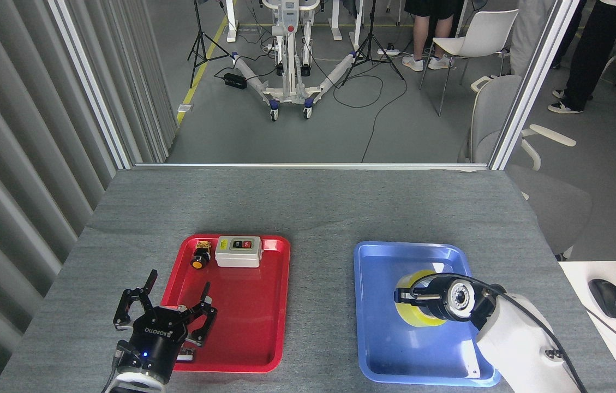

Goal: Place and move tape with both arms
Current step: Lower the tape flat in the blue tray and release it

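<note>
The tape point(412, 316), a yellow roll, is over the middle of the blue tray point(384, 262) on the right. My right gripper point(401, 297) comes in from the lower right, seen from behind, with its dark fingers point(398, 297) closed across the roll. My left gripper point(178, 289) hovers over the front left corner of the red tray point(256, 316) with its fingers spread open and nothing gripped. A small white and red part point(181, 309) shows just behind its palm, mostly hidden.
At the back of the red tray sit a yellow-capped black push button point(199, 256) and a white switch box point(239, 250). The grey table point(308, 207) ends at a metal rail. A mouse point(608, 297) lies on a white desk at right; chairs and people's legs stand beyond.
</note>
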`<action>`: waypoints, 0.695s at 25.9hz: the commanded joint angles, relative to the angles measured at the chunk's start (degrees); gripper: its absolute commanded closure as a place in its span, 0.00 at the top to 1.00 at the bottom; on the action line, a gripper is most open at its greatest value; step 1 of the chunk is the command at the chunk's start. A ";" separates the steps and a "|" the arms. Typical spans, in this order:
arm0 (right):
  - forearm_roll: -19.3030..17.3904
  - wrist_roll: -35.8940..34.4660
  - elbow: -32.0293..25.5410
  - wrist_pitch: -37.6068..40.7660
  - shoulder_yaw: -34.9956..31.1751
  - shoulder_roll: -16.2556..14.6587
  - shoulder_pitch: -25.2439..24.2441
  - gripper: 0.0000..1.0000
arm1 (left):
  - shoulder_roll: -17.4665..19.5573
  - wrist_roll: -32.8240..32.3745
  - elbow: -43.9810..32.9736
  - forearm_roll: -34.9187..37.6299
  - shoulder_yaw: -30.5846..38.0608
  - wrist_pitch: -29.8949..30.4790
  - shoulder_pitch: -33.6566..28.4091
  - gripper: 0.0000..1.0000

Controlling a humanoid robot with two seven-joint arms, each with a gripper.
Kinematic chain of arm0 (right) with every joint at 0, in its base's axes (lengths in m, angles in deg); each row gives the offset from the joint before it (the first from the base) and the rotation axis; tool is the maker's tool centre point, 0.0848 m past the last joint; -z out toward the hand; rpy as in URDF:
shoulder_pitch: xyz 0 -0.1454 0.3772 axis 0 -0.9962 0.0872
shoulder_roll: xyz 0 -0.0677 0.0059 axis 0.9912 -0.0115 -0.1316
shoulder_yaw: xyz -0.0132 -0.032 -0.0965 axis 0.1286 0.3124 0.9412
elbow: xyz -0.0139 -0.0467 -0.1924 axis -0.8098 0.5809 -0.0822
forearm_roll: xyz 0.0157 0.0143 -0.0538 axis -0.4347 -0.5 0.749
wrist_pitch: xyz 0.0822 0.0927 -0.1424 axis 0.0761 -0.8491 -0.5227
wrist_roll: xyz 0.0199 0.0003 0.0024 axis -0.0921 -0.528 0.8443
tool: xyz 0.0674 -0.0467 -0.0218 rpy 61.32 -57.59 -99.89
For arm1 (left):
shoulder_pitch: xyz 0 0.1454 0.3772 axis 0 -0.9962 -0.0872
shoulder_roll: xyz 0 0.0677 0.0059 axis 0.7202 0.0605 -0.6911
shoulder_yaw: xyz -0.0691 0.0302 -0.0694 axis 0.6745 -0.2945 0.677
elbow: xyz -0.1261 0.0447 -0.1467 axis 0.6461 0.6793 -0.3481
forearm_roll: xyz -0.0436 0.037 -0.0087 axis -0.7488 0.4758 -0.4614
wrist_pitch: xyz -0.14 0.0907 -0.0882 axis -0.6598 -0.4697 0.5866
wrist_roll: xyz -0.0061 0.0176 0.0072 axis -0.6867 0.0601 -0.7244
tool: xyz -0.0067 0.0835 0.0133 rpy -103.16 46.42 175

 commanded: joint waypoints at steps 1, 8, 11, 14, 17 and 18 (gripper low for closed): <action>0.27 0.17 0.00 0.00 -0.03 0.01 0.03 0.50 | 0.34 -0.01 0.06 -0.06 0.38 0.08 -0.08 1.00; 2.29 0.17 0.00 0.09 -0.47 0.10 -0.06 0.57 | 0.69 -0.01 0.06 -0.06 0.55 0.08 -0.08 1.00; 2.38 0.08 0.00 0.09 -0.55 0.10 -0.06 0.58 | 0.96 -0.01 0.06 -0.06 0.64 -0.01 -0.08 1.00; 2.38 0.08 -0.08 0.18 -0.55 0.10 -0.06 0.61 | 1.05 -0.01 0.06 -0.15 0.73 -0.01 -0.08 1.00; 2.47 -1.85 -0.70 0.35 -0.73 0.18 0.03 0.70 | 1.13 -0.01 0.06 -0.41 1.96 0.08 -0.08 1.00; 2.47 -2.91 -1.05 0.62 -0.82 0.10 0.03 0.74 | 1.22 -0.01 0.06 -0.41 2.13 0.08 -0.08 1.00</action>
